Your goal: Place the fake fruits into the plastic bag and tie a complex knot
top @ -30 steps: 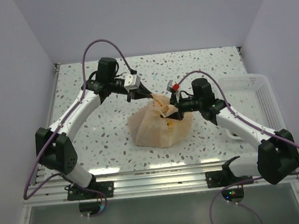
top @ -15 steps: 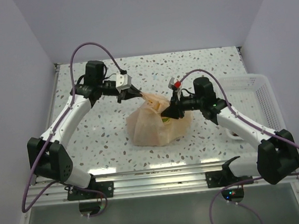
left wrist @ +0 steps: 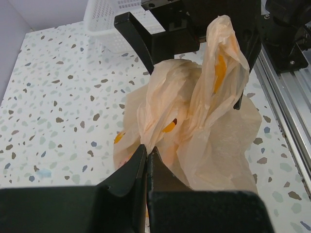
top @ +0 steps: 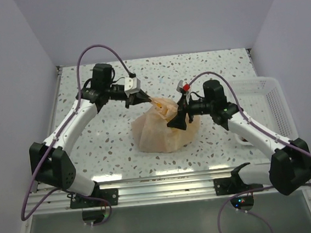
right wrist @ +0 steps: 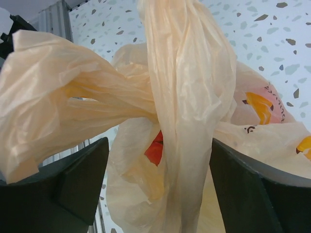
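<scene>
Fruit loading looks finished: the plastic bag [top: 162, 133] sits bulging at the centre of the table [top: 222, 66], a red fruit [right wrist: 154, 148] glows through its film in the right wrist view, and no fruit shows outside it. So we're into the tying. Up and left of the bag, the left gripper [top: 145, 100] has its jaws clamped on one handle strand [left wrist: 160, 111], drawn taut. The right gripper [top: 176, 122] has its jaws apart, straddling the other handle [right wrist: 184, 73], which rises between them. The strands cross loosely, with nothing cinched, so I judge the knot barely begun, tightening and further wraps to come.
</scene>
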Available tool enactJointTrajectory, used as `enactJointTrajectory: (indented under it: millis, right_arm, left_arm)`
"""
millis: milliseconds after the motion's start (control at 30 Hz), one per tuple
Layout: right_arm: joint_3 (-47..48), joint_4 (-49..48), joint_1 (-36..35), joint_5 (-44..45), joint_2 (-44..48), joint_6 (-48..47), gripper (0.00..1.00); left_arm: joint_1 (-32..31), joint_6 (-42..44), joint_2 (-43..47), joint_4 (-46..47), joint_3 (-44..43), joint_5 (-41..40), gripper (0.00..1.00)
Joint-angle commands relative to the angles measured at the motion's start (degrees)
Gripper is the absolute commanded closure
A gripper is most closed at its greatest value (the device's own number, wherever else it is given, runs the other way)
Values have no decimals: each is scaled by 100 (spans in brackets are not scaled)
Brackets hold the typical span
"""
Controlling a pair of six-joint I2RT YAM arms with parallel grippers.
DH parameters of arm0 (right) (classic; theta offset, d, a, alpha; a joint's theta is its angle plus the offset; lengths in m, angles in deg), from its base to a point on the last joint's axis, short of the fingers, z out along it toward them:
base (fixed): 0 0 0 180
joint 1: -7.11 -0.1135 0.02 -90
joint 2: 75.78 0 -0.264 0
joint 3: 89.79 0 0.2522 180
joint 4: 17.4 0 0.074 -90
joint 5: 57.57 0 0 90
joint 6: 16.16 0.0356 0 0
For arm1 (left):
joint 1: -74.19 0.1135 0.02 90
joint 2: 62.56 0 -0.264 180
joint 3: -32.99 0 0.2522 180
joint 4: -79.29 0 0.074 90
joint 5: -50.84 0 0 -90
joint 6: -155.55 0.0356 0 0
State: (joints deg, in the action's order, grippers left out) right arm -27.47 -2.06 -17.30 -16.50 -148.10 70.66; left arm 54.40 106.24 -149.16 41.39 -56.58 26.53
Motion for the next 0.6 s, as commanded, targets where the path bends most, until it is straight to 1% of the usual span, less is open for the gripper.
enactJointTrajectory:
  millis: [0, 67, 200, 400, 567]
  right_arm:
    - [347, 70, 14, 58, 235, -78, 13]
    - [479, 26, 6, 137, 200, -34, 5]
    - [646, -9, 6, 428, 147, 54, 1]
    - [655, -132, 14, 463, 296, 274, 1]
    - [734, -123, 6, 244, 367, 274, 1]
  left_arm:
    - [-139, -342, 57, 384, 14, -100, 100]
    - [-218, -377, 21, 349, -21, -170, 100]
    - [-262, -430, 12, 366, -21, -241, 100]
    - [-280, -465, -49, 305, -30, -241, 100]
    - [-288, -456, -93, 278, -21, -294, 100]
